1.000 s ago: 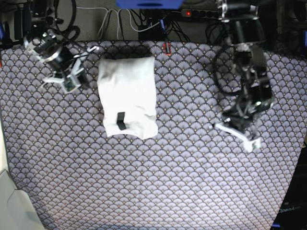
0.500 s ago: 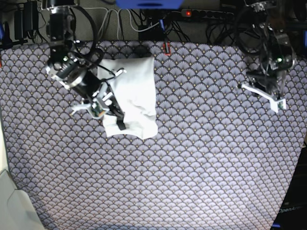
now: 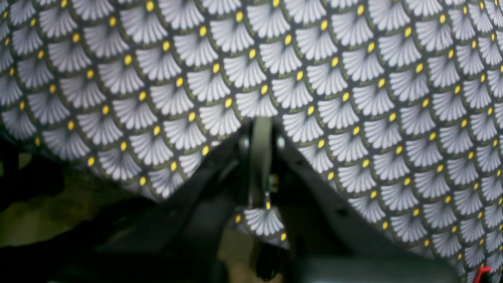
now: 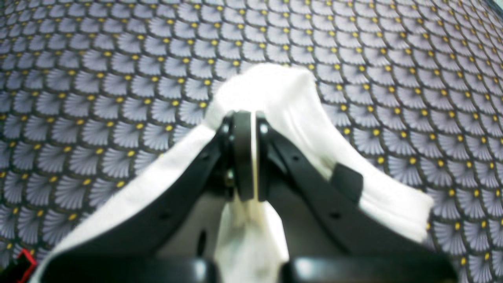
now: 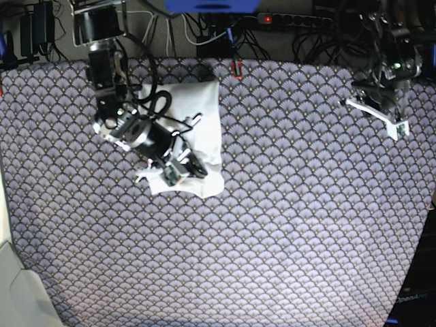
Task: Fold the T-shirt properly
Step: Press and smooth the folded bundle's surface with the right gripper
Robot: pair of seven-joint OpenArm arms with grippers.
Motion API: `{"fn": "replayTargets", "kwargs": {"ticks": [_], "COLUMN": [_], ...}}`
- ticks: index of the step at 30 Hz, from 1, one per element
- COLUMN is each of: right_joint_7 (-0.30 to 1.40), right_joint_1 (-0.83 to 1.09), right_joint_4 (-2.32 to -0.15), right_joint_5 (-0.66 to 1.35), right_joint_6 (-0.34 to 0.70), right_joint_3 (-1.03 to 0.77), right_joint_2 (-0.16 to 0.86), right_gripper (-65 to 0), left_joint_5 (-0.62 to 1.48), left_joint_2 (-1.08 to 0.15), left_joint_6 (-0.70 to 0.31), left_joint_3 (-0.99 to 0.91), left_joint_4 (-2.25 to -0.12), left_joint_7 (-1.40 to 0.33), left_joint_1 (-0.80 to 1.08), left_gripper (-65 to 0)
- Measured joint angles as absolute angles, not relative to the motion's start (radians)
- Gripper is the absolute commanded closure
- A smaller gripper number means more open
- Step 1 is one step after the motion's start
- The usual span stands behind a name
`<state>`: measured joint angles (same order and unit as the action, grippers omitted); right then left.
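The T-shirt (image 5: 197, 116) is plain white with a small black tag (image 4: 346, 181). The table (image 5: 286, 231) cover shows grey-white fan scales with yellow dots on dark ground.

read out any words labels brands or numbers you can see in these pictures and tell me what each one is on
"OpenA...": faint, cut-off lettering on the dark strip at the base view's lower right corner; the rest is unreadable.
T-shirt: only plain white cloth shows, no print readable.
Black tag on it: too blurred to read.
Nothing else is legible.
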<state>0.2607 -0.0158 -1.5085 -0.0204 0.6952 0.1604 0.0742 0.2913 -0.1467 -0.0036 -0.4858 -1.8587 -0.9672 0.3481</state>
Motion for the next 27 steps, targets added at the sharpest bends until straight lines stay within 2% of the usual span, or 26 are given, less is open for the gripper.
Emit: {"fn": "replayTargets", "kwargs": {"ticks": [4,10,18,23,27], "right_joint_7": [0.239,0.242,0.101,-0.060,-0.143], "right_joint_1": [-0.015,-0.134,-0.269,-0.373,-0.397], "right_joint_4": [-1.486,-1.278,-1.006,-0.760,-0.666], "right_joint_5": [-0.016,-0.019,-0.019,-0.010,0.007], "right_joint_6": [0.695,0.699,0.696,0.693,0.696], "right_joint_3": [0.167,0.168,0.197,0.197,0.197], "right_joint_2": [0.054,0.025,0.021,0.022,0.022], "right_gripper": [0.0,0.0,0.0,0.0,0.0], "left_joint_5": [0.291,0.292,0.288,0.288,0.289], "left_joint_2": [-0.143,-0.144,-0.142,-0.144,-0.147], "left_joint_6": [-0.003,-0.004,-0.004,-0.003,-0.004], "left_joint_3": [-0.486,-0.483,-0.484,-0.483,-0.483], "left_joint_4": [-1.859,-1.859,-1.859,-1.860,-1.861], "left_joint_7": [-0.969,-0.971,-0.973,-0.968,-0.970], "left_joint_1": [0.348,0.348,0.382,0.389,0.410], "left_gripper": [-0.5,-0.5,-0.5,-0.5,-0.5]}}
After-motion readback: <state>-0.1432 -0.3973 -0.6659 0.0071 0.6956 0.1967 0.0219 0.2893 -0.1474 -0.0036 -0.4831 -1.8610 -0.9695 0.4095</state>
